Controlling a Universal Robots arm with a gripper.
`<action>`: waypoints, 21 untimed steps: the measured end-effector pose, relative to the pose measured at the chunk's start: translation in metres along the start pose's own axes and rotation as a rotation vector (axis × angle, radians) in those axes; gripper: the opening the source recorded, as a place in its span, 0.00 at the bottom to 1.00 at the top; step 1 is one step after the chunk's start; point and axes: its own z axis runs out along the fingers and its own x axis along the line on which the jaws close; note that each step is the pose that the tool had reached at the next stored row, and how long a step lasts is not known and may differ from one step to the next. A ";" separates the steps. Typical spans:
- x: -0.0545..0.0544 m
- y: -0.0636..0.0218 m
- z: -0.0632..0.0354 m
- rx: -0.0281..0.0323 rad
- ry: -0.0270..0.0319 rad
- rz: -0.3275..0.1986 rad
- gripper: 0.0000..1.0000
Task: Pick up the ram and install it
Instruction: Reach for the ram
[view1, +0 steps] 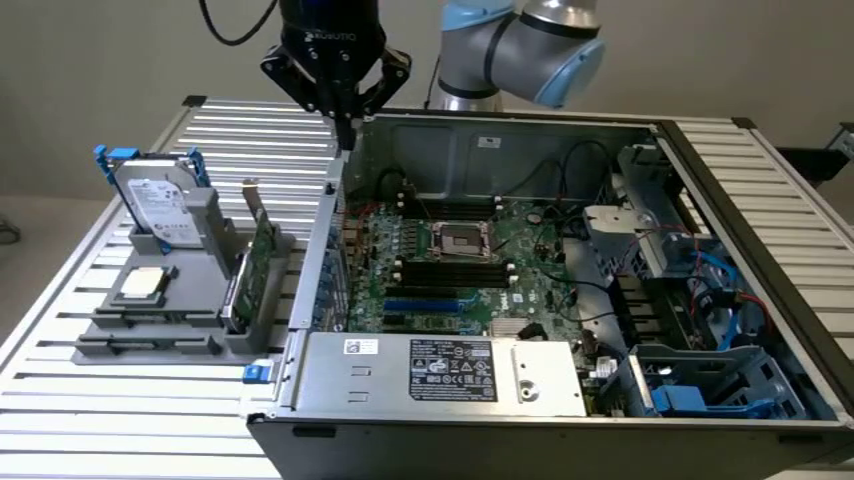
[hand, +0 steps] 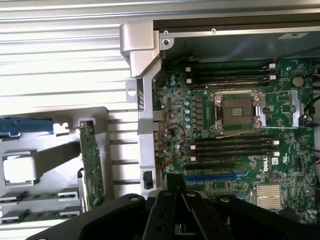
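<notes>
1. Gripper hung over the computer case at about eleven o'clock in the exterior view. It was just above the rim of the case's corner, with its fingers pressed together on nothing.
2. The ram lay untouched, a thin green strip sitting low in a slot of the grey holder. In the exterior view the holder stood on the slatted table, at roughly seven o'clock from the gripper and nine o'clock from the case, well apart from the fingertips.
3. The holder also carried a silver hard drive with blue rails at its twelve o'clock end and a processor near its middle. A taller expansion card stood upright along its three o'clock side, nearest the case wall.
4. Inside the case the motherboard lay exposed. The dark memory slots at six o'clock of the socket looked empty.
5. By my reading, the step in hand was the approach to the pick. Nothing had been lifted and nothing seated.
6. A pick from here would call for the fingers to part and the wrist to travel toward seven o'clock until it stood over the holder. The fingers would then need to line up with the stick's long edge and come down squarely, clear of the expansion card nearby.
</notes>
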 end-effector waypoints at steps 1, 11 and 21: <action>0.004 -0.0004 0.0002 0.0000 0.0008 0.000 0.11; 0.050 -0.0039 0.0067 0.0011 0.0150 0.001 0.11; 0.094 -0.0091 0.0121 0.0018 0.0153 0.000 0.11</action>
